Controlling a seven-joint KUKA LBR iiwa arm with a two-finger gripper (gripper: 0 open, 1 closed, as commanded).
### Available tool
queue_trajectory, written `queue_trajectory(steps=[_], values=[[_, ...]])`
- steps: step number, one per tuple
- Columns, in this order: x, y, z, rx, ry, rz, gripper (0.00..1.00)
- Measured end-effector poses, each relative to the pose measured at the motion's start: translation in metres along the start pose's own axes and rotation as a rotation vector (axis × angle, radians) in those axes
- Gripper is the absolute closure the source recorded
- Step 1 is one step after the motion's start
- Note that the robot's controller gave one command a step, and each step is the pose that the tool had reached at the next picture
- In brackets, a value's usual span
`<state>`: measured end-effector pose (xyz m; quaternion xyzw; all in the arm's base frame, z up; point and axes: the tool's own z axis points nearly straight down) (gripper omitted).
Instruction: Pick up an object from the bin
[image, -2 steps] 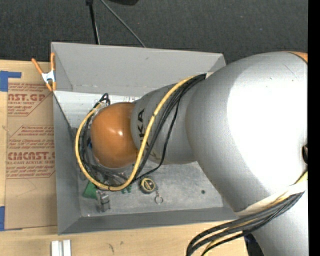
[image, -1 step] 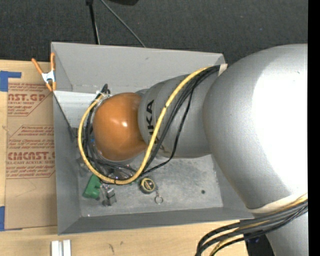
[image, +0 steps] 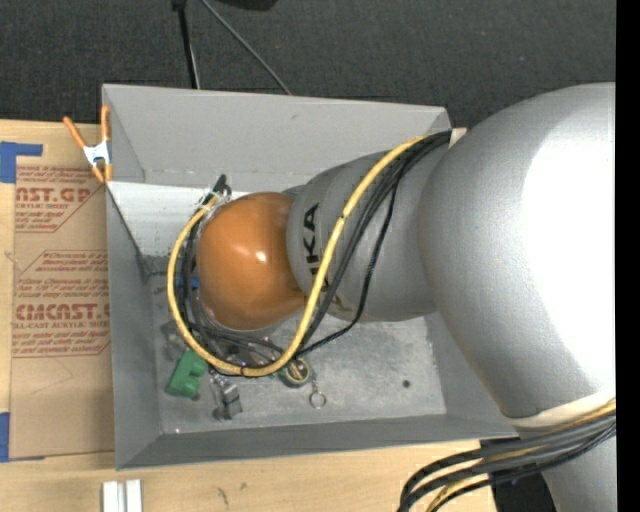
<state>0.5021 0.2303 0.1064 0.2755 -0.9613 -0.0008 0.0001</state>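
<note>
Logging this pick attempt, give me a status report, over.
Orange wrist cover down over left half of bin. Green block just below it, lower left. Small metal ring loose nearby.

Matt grey metal bin; small glossy green plastic block.

Grey bin with a few small things on its floor
A green block lies just left of the claw. A metal piece sits just in front of the claw, a ring to its right, and a smaller ring beyond that.
</note>
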Motion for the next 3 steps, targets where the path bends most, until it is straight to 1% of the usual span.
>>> queue_trajectory(steps=[1, 2, 3], values=[[-0.0038, -0.0059, 0.0376, 0.001, 0.001, -0.225, 0.0], [-0.0041, -0.0046, 0.038, -0.001, -0.001, -0.224, 0.0], [-0.0045, -0.0043, 0.0373, -0.001, -0.002, -0.225, 1.0]])
